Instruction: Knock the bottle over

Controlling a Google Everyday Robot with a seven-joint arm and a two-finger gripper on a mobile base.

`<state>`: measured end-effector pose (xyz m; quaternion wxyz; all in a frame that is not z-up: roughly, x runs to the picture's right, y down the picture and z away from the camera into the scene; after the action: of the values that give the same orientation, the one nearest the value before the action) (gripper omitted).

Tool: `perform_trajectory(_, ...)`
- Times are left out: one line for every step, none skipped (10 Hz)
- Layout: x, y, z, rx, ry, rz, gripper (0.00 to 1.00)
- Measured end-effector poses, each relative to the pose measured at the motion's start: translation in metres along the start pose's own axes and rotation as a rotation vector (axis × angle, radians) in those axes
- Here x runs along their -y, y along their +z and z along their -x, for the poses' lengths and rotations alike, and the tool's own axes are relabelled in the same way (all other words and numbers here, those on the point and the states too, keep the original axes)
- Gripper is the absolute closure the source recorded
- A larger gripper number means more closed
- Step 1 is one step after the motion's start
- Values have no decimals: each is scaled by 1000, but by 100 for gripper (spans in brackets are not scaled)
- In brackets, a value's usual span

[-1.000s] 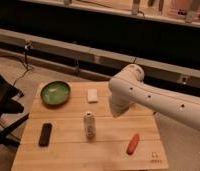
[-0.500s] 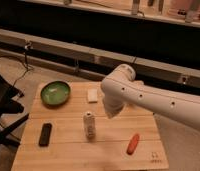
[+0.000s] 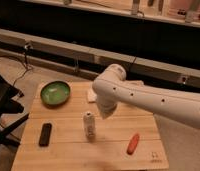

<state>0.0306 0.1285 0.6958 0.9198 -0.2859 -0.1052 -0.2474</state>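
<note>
The bottle (image 3: 89, 125) stands upright near the middle of the wooden surface (image 3: 68, 150), not yet toppled. The claw (image 3: 106, 111) sits at the low end of the white arm (image 3: 158, 100), just beside the bottle's top on its right; whether it is spread or pressed together cannot be told. Judgement: a sideways push high on the bottle, near the cap, should tip it cleanly rather than slide it. Surroundings: 1 green bowl (image 3: 55, 93) at the far left, 1 dark flat object (image 3: 45, 134) to the bottle's left, 1 orange item (image 3: 133, 143) to its right. Nothing lies between claw and bottle.
</note>
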Motion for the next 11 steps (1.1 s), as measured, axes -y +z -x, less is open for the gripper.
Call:
perform_trajectory(-1,1,2,0,-5,7,81)
perform_trajectory(1,2,6,3,-14,8,81)
perform_trajectory(2,3,9,6,-21,12,81)
perform_trajectory(1,4,10,7,-28,17,81)
perform_trajectory(3,6,15,10,-41,24,81)
perform_trajectory(7,7,24,13,-55,25,81)
perform_trajectory(9,8,27,16,-60,29,81)
perform_trajectory(8,9,26,16,-60,32,81)
perform_trajectory(8,9,28,19,-68,38,81)
perform_trajectory(10,11,34,25,-82,42,81)
perform_trajectory(10,12,38,31,-91,45,81)
